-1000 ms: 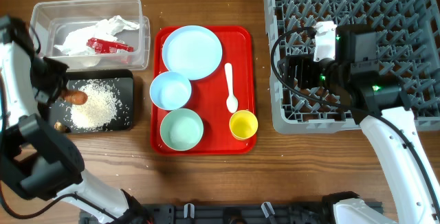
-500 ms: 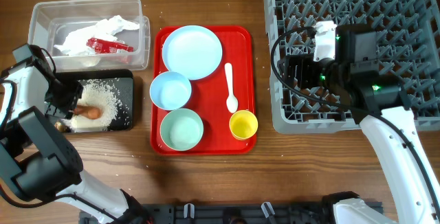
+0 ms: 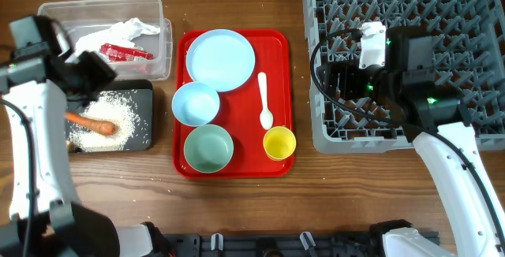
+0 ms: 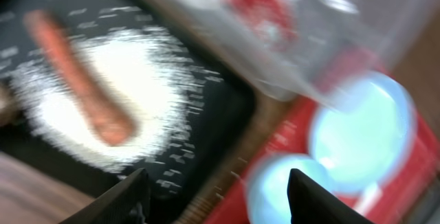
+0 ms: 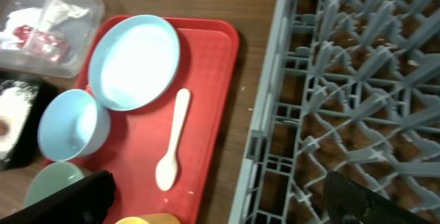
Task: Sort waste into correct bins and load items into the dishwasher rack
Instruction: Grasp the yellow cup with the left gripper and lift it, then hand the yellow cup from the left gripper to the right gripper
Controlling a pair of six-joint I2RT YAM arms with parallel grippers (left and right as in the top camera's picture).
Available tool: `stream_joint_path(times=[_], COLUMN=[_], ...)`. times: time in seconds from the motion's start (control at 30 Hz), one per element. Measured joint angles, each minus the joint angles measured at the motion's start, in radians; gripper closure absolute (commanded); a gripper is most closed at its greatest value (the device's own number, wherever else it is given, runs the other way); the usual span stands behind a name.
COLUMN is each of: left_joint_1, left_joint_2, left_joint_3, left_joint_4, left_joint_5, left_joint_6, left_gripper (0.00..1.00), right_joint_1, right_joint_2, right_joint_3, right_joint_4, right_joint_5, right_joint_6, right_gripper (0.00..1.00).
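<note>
An orange carrot (image 3: 91, 123) (image 4: 82, 90) lies on the loose white rice (image 3: 110, 117) in the black tray (image 3: 144, 98). My left gripper (image 3: 93, 72) (image 4: 220, 203) hangs above the tray's far edge, open, with nothing between its fingers. The clear tub (image 3: 154, 13) holds crumpled white paper (image 3: 118, 32) and a red wrapper (image 3: 125, 51). On the red tray (image 3: 276, 48) sit a pale blue plate (image 3: 221, 60), a blue bowl (image 3: 195, 103), a mint bowl (image 3: 208, 148), a yellow cup (image 3: 278, 142) and a white spoon (image 3: 264, 99) (image 5: 172, 141). My right gripper (image 3: 343, 83) (image 5: 220, 210) stands open over the left side of the grey rack (image 3: 442, 20).
The red tray fills the table's middle between the bins and the rack. A strip of bare wood (image 3: 300, 76) separates the tray from the rack's left wall. The left wrist view is blurred by motion.
My left gripper opened and let the carrot drop onto the rice, then lifted away towards the tub. The right arm stayed still.
</note>
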Motion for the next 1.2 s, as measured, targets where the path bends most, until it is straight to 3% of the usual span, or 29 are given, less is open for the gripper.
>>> stream_joint_path(times=[0.13, 0.3, 0.47, 0.53, 0.7, 0.87, 1.07, 1.2], left_joint_1=[-0.293, -0.697, -0.930, -0.961, -0.980, -0.980, -0.961, -0.820], left_joint_2=[0.000, 0.072, 0.252, 0.274, 0.284, 0.360, 0.361, 0.346], left_joint_3=[0.001, 0.001, 0.000, 0.000, 0.000, -0.027, -0.027, -0.007], left_joint_4=[-0.048, -0.028, -0.022, -0.031, -0.033, -0.002, -0.003, -0.058], left_joint_5=[0.070, 0.076, 0.072, 0.072, 0.071, 0.068, 0.073, 0.195], left_joint_6=[0.105, 0.158, 0.204, 0.208, 0.221, 0.222, 0.192, 0.181], left_gripper=[0.32, 0.34, 0.37, 0.39, 0.59, 0.94, 0.96, 0.96], right_joint_1=[0.000, 0.000, 0.000, 0.000, 0.000, 0.000, 0.000, 0.000], right_joint_2=[0.000, 0.000, 0.000, 0.000, 0.000, 0.000, 0.000, 0.000], right_joint_3=[0.000, 0.000, 0.000, 0.000, 0.000, 0.000, 0.000, 0.000], right_joint_4=[-0.001, -0.050, -0.058, -0.061, -0.061, -0.061, -0.061, -0.045], right_joint_5=[-0.026, 0.085, 0.163, 0.170, 0.174, 0.174, 0.174, 0.131], right_joint_6=[0.012, 0.092, 0.123, 0.123, 0.123, 0.123, 0.123, 0.123], right_gripper=[0.02, 0.03, 0.02, 0.02, 0.02, 0.02, 0.02, 0.01])
